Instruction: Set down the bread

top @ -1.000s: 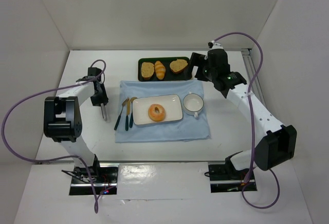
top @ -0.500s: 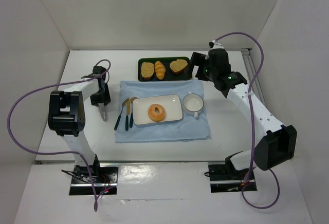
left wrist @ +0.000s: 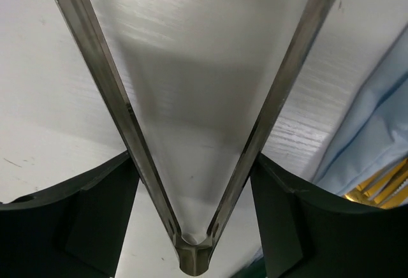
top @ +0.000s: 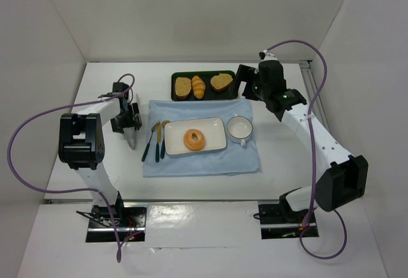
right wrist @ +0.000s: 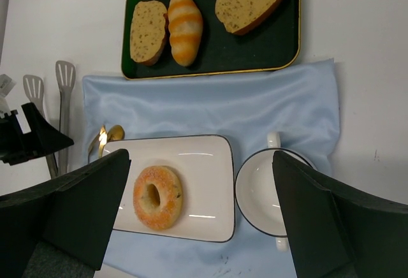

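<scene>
The bread (top: 194, 139) (right wrist: 157, 197), a sugared orange ring, lies in the middle of a white rectangular plate (top: 214, 128) (right wrist: 204, 176) on a blue cloth (top: 204, 163). My left gripper (top: 129, 127) (left wrist: 192, 163) (right wrist: 32, 141) is low over the table just left of the cloth. It is opening around metal tongs (top: 132, 141) (left wrist: 104, 80) (right wrist: 64, 118) near their hinge; the tong arms spread in a wide V against both fingers. My right gripper (top: 245, 83) (right wrist: 204, 208) hangs high to the back right of the plate, open and with nothing in it.
A dark green tray (top: 227, 93) (right wrist: 290, 36) at the back holds two toast slices and a croissant. A white two-handled bowl (top: 240, 127) (right wrist: 271, 192) stands right of the plate. Gold cutlery with dark handles (top: 156, 141) lies left of the plate. White walls enclose the table.
My left wrist has turned and its jaws have widened, letting the tong arms spring apart. The bread, the plate and the right arm have not moved.
</scene>
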Robot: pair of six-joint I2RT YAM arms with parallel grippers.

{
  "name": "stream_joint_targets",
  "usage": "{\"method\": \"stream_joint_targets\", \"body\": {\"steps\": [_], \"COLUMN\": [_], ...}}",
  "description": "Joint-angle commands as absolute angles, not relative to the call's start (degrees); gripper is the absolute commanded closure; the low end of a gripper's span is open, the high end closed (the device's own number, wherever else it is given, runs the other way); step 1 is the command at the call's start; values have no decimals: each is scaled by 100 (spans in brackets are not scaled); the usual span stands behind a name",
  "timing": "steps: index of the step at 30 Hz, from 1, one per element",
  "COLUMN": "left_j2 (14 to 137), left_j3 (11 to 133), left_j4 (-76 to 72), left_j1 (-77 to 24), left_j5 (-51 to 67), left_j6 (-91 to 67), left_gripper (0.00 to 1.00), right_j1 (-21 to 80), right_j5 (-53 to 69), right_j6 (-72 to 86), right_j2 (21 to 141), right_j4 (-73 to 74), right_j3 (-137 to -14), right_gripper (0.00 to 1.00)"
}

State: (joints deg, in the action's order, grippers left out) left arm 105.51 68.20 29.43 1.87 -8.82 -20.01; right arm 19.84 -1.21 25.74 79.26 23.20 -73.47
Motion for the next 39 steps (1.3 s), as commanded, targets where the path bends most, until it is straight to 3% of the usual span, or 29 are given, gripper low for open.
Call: {"method": "stream_joint_targets", "body": {"steps": [1, 9, 24, 34, 39], "left_j2": [10407, 9809, 9001, 7033, 6162], "left_j3": [6565, 6504, 6557, 6364, 5899], "left_j4": [3234, 3287, 3287, 2796, 3023], "left_j1": [167, 167, 167, 167, -438], "left_j5": [-553, -729, -1230, -538, -272], "left_j6": [-2171, -2276, -2382, -2750, -3076], "left_gripper": [18, 0, 0, 0, 1], "right_j1": [1942, 1942, 1942, 1942, 2134], "right_j5": [-79, -26, 26, -157, -649], "right_j6": [2628, 2628, 2681, 2628, 2689], "right_j2": [7761, 7761, 7708, 7813, 8418], "right_j4": [2153, 2153, 2153, 2346, 2952], "right_j3": [-7453, -7453, -7348, -7348, -7822], "right_gripper": [0, 0, 0, 0, 0]}}
